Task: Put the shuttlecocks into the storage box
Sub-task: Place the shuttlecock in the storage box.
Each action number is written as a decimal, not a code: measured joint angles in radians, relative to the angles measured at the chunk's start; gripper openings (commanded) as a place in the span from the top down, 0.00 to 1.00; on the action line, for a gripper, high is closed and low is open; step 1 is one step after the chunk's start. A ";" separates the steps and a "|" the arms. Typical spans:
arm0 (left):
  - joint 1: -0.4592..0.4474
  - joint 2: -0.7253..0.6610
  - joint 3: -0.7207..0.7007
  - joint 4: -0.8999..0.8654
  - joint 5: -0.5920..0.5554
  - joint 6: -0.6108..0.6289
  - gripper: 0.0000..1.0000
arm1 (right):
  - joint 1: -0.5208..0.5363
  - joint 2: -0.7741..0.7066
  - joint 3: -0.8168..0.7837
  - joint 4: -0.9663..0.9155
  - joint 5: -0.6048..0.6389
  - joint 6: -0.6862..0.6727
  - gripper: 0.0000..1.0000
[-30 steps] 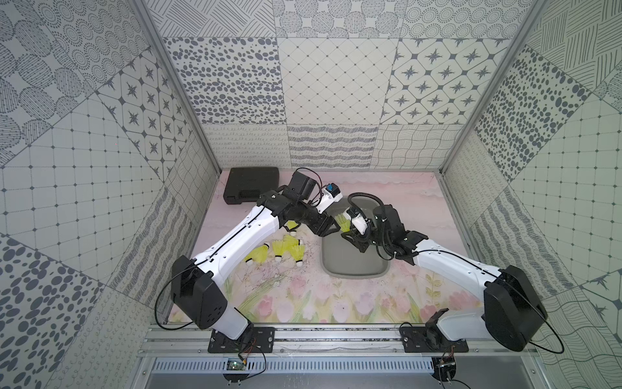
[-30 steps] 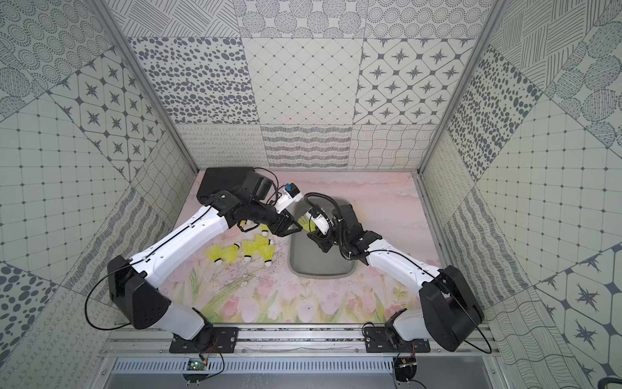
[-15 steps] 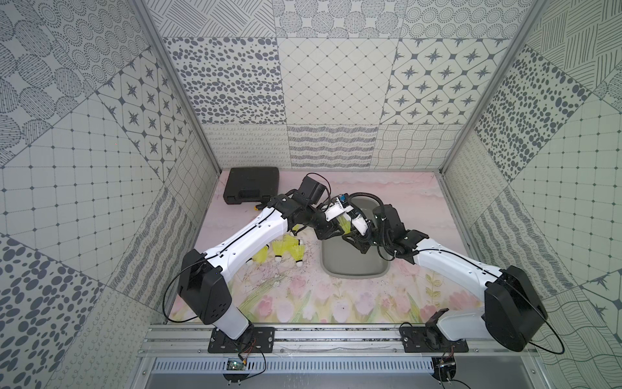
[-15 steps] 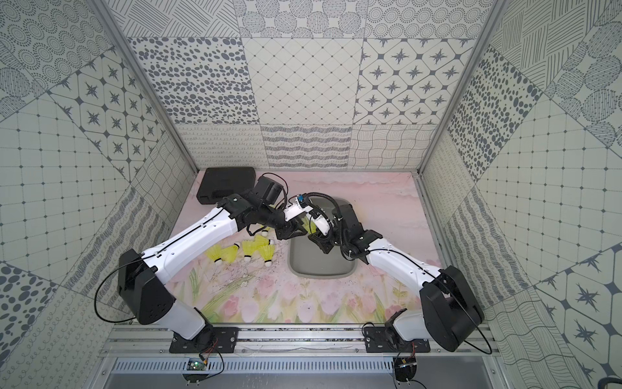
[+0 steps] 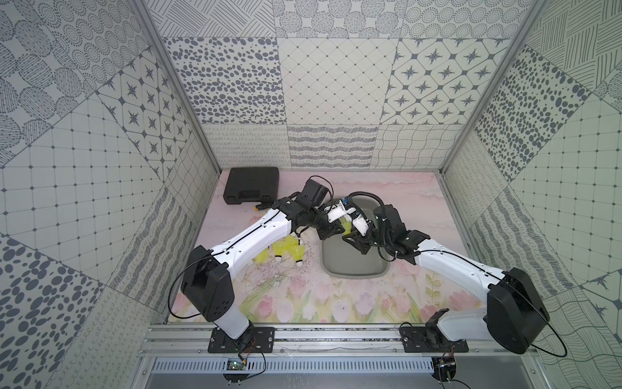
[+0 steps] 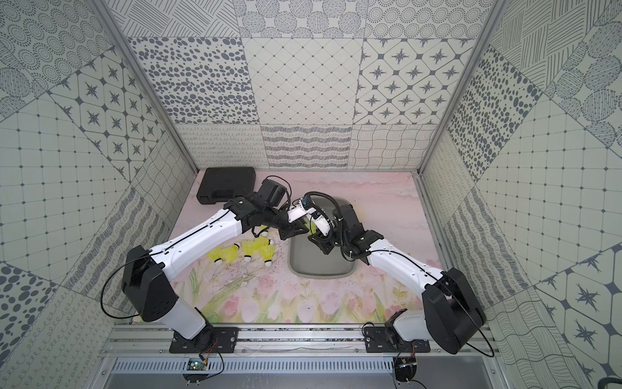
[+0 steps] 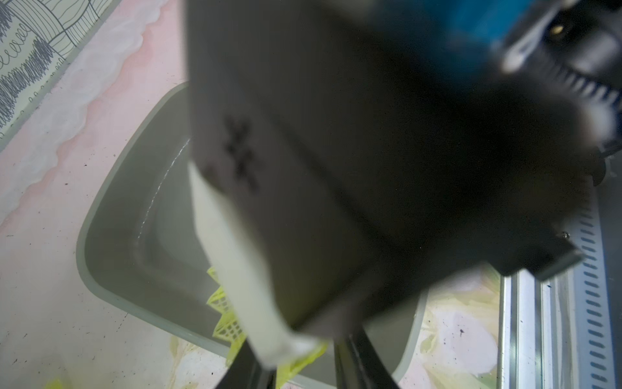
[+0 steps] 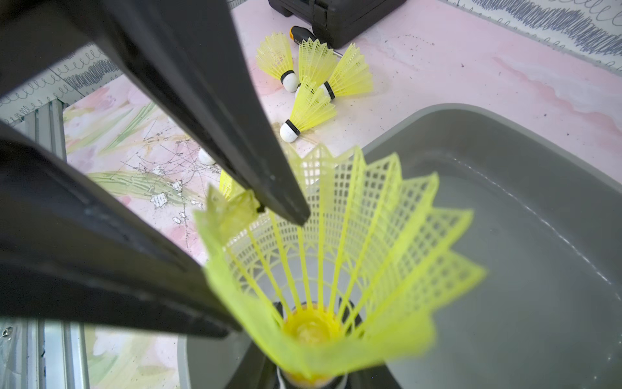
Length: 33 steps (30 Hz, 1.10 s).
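Note:
My right gripper (image 5: 351,239) (image 8: 311,380) is shut on the white cork of a neon yellow shuttlecock (image 8: 353,252) (image 5: 344,224), holding it above the far left corner of the grey storage box (image 5: 356,274) (image 6: 323,274). My left gripper (image 5: 338,230) (image 7: 296,367) has reached across to it. Its black fingers (image 8: 269,188) straddle the skirt wall, one inside and one outside, with a gap still showing. Several loose shuttlecocks (image 5: 296,251) (image 6: 249,251) (image 8: 309,111) lie on the mat left of the box. The box floor that shows is bare.
A black hard case (image 5: 252,185) (image 6: 225,183) lies at the back left, with an orange-and-black screwdriver (image 8: 298,33) beside it. The left forearm (image 5: 255,235) passes over the loose shuttlecocks. Patterned walls close in three sides, and a metal rail (image 5: 303,340) runs along the front.
My left arm has swung right to the shuttlecock held over the box, and its jaws have narrowed around the skirt. The right arm has barely moved.

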 measured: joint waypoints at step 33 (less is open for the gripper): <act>-0.001 0.173 -0.019 0.424 -0.188 -0.959 1.00 | -0.293 -0.094 -0.084 -0.108 0.263 0.431 0.37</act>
